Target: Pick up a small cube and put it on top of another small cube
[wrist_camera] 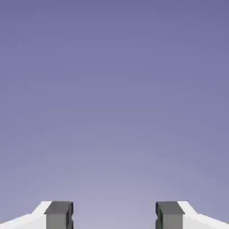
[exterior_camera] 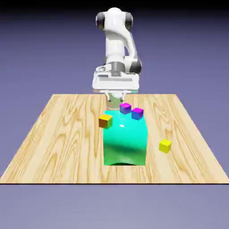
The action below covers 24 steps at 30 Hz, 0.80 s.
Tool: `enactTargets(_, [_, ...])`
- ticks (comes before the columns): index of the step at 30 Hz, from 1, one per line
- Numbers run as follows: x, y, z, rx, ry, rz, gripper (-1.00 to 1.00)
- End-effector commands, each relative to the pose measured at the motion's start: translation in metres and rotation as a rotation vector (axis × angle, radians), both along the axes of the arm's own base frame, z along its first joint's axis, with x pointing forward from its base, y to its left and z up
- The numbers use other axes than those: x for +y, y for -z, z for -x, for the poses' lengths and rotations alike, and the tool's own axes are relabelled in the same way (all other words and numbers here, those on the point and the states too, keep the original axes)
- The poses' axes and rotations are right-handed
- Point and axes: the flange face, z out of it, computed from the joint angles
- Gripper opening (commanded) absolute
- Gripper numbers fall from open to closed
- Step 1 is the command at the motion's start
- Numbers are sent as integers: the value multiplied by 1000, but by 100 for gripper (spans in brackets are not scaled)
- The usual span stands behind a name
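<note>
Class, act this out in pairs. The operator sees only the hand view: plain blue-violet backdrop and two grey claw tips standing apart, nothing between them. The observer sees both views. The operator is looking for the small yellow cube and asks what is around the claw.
Operator: My view shows no table at all. Where is the yellow cube?
Observer: The yellow cube lies on the table, toward the exterior view's right, apart from everything else.
Operator: What is closest to the claw?
Observer: A big teal block in the middle of the table, just on the camera's side of the claw.
</note>
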Motion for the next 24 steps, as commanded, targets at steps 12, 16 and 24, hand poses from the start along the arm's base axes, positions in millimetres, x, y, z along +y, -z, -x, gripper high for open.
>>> enactTargets(12, [106, 8, 10, 28, 106, -66, 0])
enactTargets(16, [140, 20, 16, 42, 146, -83, 0])
enactTargets(24, [202, 58, 35, 78, 236, -107, 0])
